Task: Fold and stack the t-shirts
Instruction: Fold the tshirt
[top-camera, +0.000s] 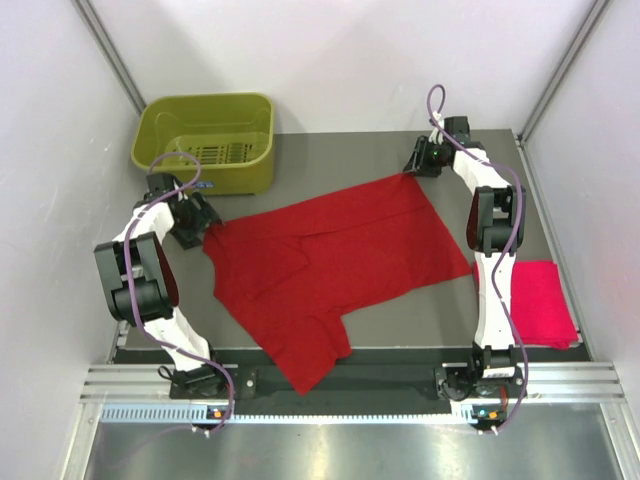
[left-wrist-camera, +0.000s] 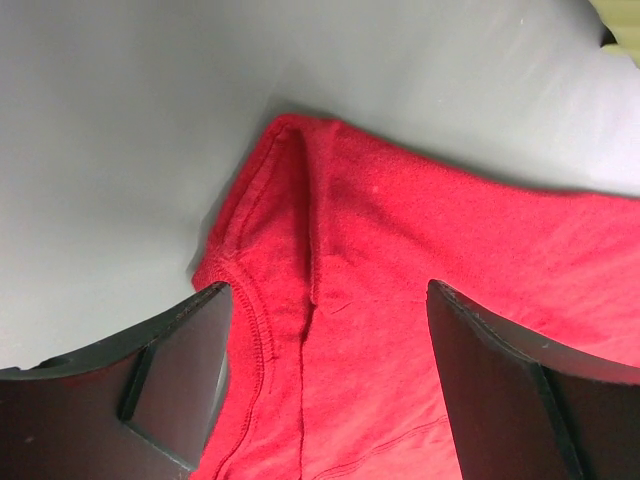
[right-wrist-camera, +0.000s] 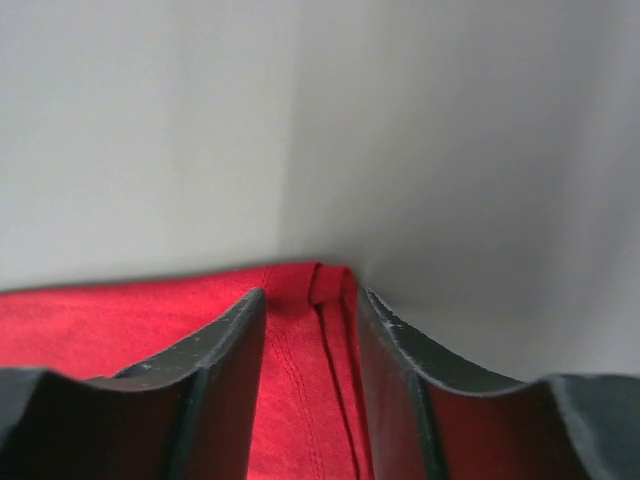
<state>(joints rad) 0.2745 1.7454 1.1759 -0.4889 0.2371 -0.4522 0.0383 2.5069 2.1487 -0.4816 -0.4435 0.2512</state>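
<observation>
Centrally in the top view, the deep red t-shirt (top-camera: 340, 260) lies spread on the grey table (top-camera: 330, 155), 1 sleeve reaching toward the lower edge of the frame. The left gripper (top-camera: 205, 232) sits at the shirt's left edge, its 2 fingers (left-wrist-camera: 190, 370) spread wide and released, with a seamed corner of the cloth lying loose between them. The right gripper (top-camera: 412, 166) is at the shirt's upper right corner, jaws partly parted astride the hem, not pinching it. The pinkish red t-shirt (top-camera: 545, 300) lies folded at the right of the frame. An olive-green basket (top-camera: 205, 105) stands in the upper left.
</observation>
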